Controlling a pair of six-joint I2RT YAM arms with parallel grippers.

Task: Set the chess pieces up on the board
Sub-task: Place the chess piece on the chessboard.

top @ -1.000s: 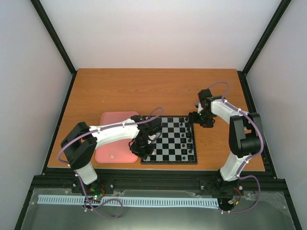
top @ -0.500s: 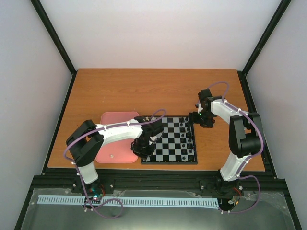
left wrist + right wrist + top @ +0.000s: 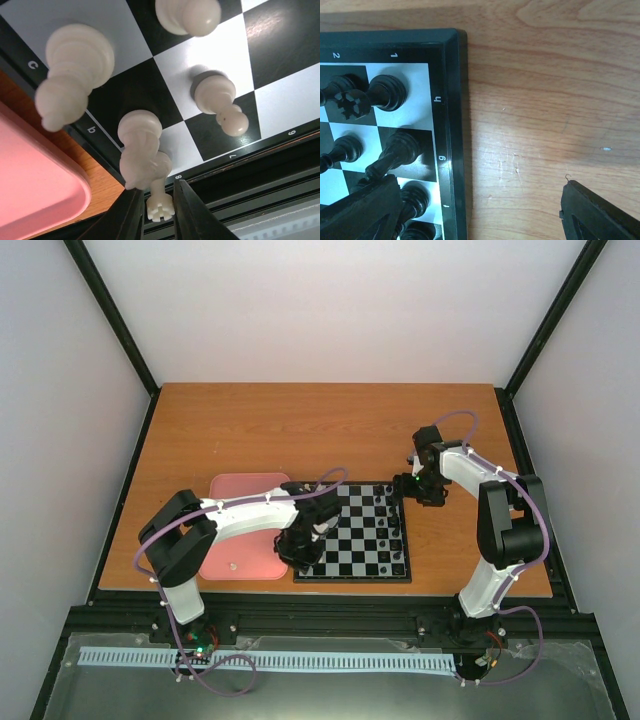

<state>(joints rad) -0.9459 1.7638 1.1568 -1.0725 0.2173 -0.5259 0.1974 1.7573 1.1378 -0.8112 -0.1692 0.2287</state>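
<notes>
Since a moment ago, my left arm has swung its elbow closer to the board (image 3: 350,579), while its tip stayed over the near left corner. My right arm has not moved.

My left pincer (image 3: 156,192) is narrow, with a white rook (image 3: 160,207) right between its two fingers (image 3: 127,217). The fingers sit very close on both sides of it. I cannot tell if they pinch it or have let go. My right pincer (image 3: 481,190) is wide and holds nothing. It hangs over the table (image 3: 545,100), just beside the right edge of the board, near the black pieces (image 3: 387,92).

I think the job is mostly done. The black pieces stand along the right side. On the left side I see four more white chess pieces (image 3: 75,75) standing on squares near the rook. From above, my arm hides that side, so I cannot count them all. One little white piece (image 3: 232,565) lies on the pink tray (image 3: 235,490), so I guess that one is left to do.

The rook is at the corner of the board. It stands up straight, so its long way runs up and down. Its notched top points up at my wrist camera. A neighbour piece (image 3: 142,150) hides its foot, so I cannot see if it rests on its square.
</notes>
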